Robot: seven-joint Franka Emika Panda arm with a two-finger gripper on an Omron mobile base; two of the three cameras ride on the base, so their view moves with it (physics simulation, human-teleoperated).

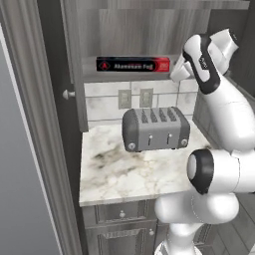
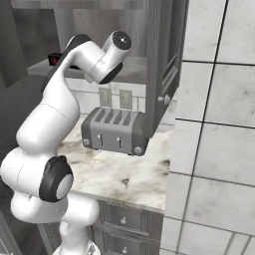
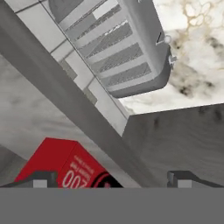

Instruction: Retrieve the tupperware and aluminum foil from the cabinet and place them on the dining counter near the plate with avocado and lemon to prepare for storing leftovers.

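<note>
Here the foil (image 1: 133, 64) lies lengthwise along the cabinet (image 1: 149, 30) shelf above the toaster (image 1: 156, 128); the tool (image 3: 111, 177), spread wide, hangs just off the box's right red end.

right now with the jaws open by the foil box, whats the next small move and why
Probably ease the hand forward so the open jaws straddle the foil box, then close. The box lies flat at the front of the cabinet shelf, above the toaster. In the hand view its red end sits between the fingertips, nearer one side, not yet gripped.
</note>
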